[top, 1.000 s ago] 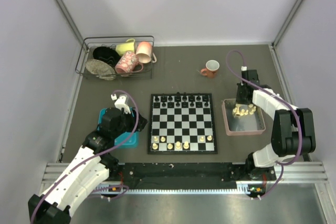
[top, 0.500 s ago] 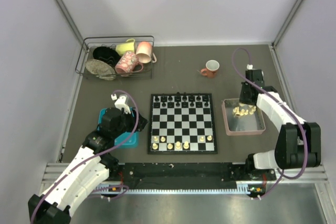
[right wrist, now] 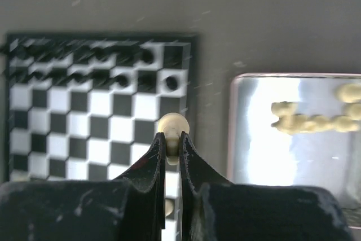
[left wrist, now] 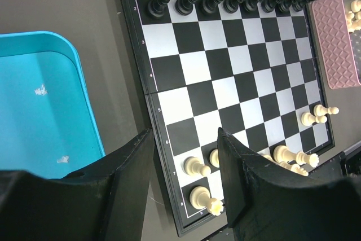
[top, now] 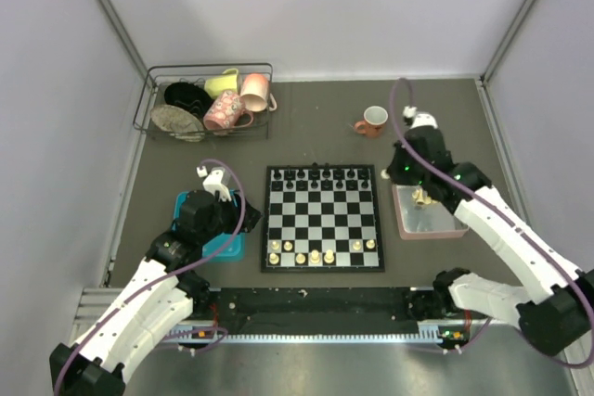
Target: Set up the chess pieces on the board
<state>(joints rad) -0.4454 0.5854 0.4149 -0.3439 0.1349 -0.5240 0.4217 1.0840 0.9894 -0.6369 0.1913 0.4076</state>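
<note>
Figure: a dark grey counter [top: 306, 132], enclosed by pale walls, is shown from above and from both wrists. The board [top: 323, 220] is laid flat at the centre, flanked by the blue tray [top: 225, 248] on the left and the pink tray [top: 432, 234] on the right, so that a tray is placed within reach of each arm.

The black figures [top: 320, 176] are ranked along the two far rows. Only a few cream-white chess pieces [top: 316, 253] are stood on the two near rows. A heap of spare cream pieces [right wrist: 307, 121] is kept in the pink tray, so the cream side is judged to be only partly set up.

The right tool [right wrist: 172, 142] is closed on one held piece [right wrist: 173, 123]. The piece is pinched just under its round head, presumably so that its base is left free for setting down. It is carried above the strip of counter between the pink tray and the board's far right corner.

The left tool [left wrist: 183, 139] is held about half open with nothing between its fingers. It is poised over the blue tray's edge and the board's left border, apparently to be kept out of the right arm's path.

A wire basket [top: 209, 104] of crockery and a red mug [top: 373, 121] are set along the far side, well apart from the work.
</note>
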